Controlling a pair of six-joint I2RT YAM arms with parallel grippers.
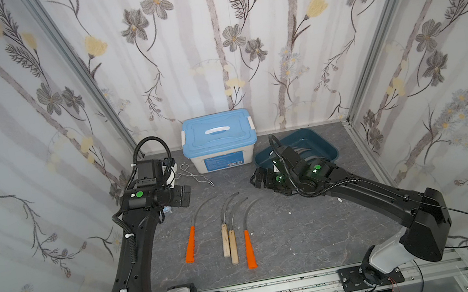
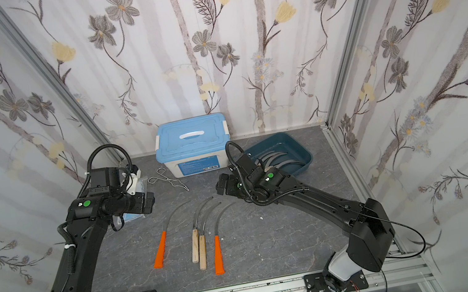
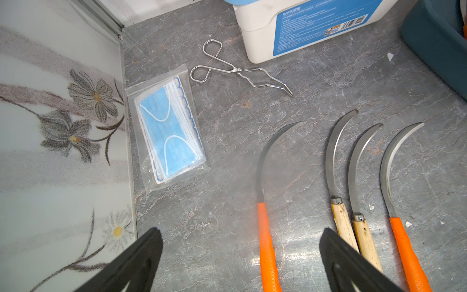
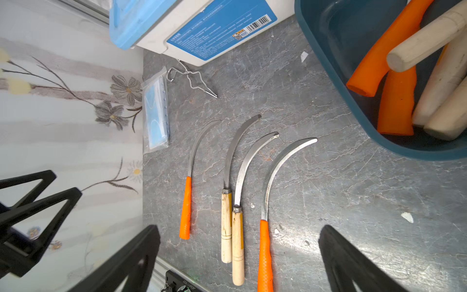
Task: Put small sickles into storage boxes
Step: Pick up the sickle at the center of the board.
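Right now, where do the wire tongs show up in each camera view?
Top view: wire tongs lie just left of the white box.
Top view: tongs left of that box.
Left wrist: tongs between box and mask pack.
Right wrist: tongs beside the box.
Shared landmark: the white box.

**Tray** (image 1: 319,140): the near-left corner is covered by the right arm (image 1: 364,189) in both top views. Both wrist views cut it off at the frame edge.

**Sickles in tray** (image 2: 275,156): the top views show blades only, with the handles hidden under the arm. The right wrist view shows handles (image 4: 396,101) only, blades out of frame. Count cannot be told.

**4 loose sickles** (image 3: 329,156), left of tray: handle ends are cut off in the left wrist view.

**Mask packet** (image 2: 132,219), far left of tray: mostly hidden beneath the left arm (image 2: 81,245) in both top views.

**White box label** (image 1: 222,161), just left of tray: print too small to read.
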